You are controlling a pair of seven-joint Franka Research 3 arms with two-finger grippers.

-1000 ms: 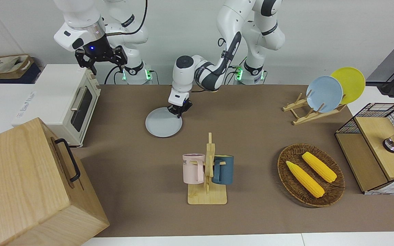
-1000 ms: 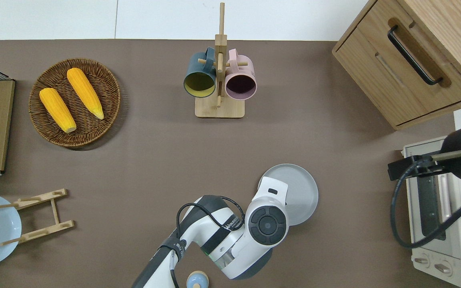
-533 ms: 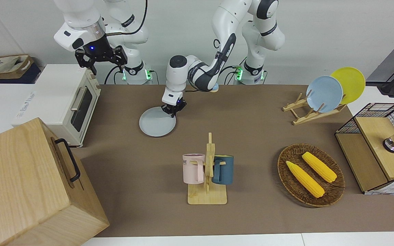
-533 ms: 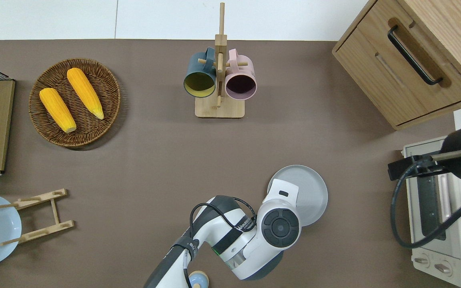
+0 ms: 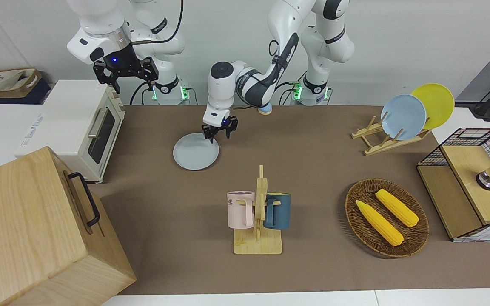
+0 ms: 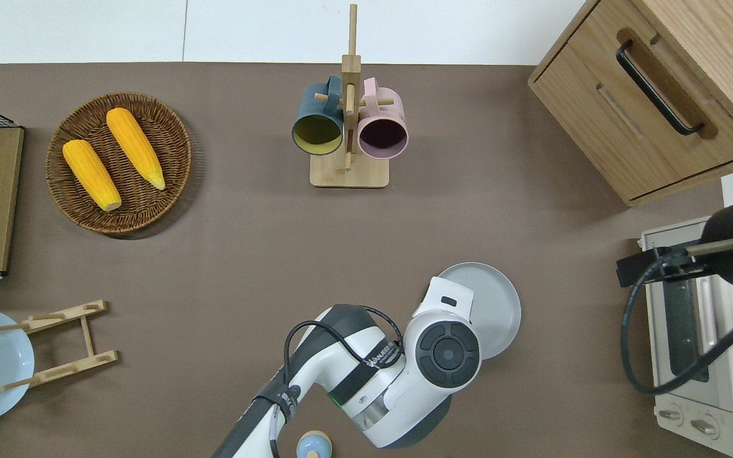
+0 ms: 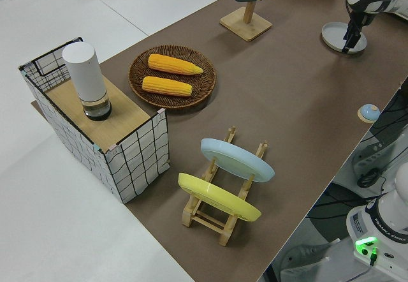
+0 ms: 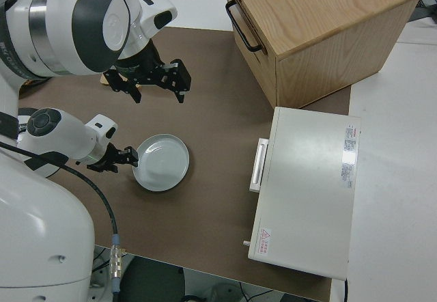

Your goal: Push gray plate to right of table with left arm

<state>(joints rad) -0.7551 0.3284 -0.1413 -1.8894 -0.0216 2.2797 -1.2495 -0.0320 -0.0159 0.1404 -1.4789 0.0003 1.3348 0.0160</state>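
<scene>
- The gray plate (image 5: 195, 151) lies flat on the brown tabletop (image 5: 313, 161), toward the right arm's end, between the mug rack (image 5: 257, 221) and the robots, and near the white toaster oven (image 5: 84, 127).
- The left gripper (image 5: 219, 131) hangs at the plate's edge on the left arm's side, its fingers spread apart and holding nothing.
- The right gripper (image 5: 125, 72) is parked, fingers spread wide, empty.
- Toward the left arm's end sit a wicker basket (image 5: 386, 218) with two corn cobs (image 5: 379, 222) and a rack holding a sky-blue plate (image 5: 403, 117) and a yellow plate (image 5: 436, 103).
</scene>
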